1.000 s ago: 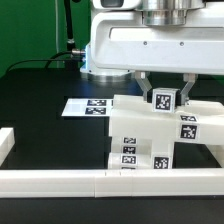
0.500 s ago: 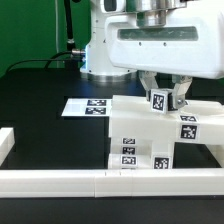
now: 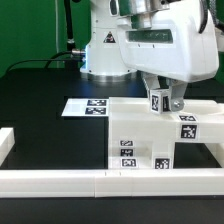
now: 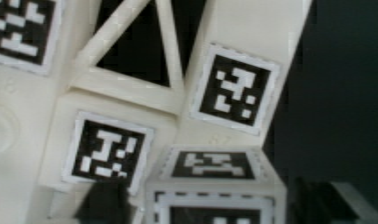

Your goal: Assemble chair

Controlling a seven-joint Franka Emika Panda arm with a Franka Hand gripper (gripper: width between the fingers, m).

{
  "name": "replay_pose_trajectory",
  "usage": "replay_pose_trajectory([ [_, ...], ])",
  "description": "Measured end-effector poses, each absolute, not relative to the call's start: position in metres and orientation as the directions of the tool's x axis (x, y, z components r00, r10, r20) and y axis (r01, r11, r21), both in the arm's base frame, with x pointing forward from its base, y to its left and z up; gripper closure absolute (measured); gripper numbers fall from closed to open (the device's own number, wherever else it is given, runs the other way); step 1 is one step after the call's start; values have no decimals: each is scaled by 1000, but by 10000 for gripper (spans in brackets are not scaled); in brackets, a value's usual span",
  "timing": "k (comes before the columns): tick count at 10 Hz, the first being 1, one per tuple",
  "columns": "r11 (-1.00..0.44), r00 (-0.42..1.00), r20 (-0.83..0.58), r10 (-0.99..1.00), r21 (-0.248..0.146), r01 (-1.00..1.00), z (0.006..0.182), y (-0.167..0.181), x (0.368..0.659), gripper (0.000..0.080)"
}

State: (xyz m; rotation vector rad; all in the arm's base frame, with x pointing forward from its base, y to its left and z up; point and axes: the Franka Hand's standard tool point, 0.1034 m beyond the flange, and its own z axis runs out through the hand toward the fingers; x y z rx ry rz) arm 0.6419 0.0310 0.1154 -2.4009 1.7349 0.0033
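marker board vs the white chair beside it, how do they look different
The marker board is a thin sheet lying flat on the table, while the chair is a chunky block standing well above it. The marker board's tags face upward. The chair's visible tags sit mostly on its upright front faces. The marker board lies to the exterior view's left of the chair. Both are white and carry black-and-white square tags.

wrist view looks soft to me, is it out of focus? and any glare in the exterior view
Wrist view: soft all over, the tags on the chair have fuzzy edges, one side is near black. Exterior view: sharper, but the white chair is so bright its seams wash out, and the black table shows little detail.
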Motion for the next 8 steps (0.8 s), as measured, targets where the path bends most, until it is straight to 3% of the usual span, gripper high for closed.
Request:
replay_pose_trajectory([
  [1, -348, 363, -97, -927, -141, -927, 116, 31, 642, 282],
  [2, -367, 382, -93, -920, -142, -919, 115, 31, 642, 174],
  [6, -619, 632, -47, -774, -157, -770, 114, 30, 641, 151],
  [8, -828, 832, 10, -555, -105, -551, 113, 28, 638, 150],
])
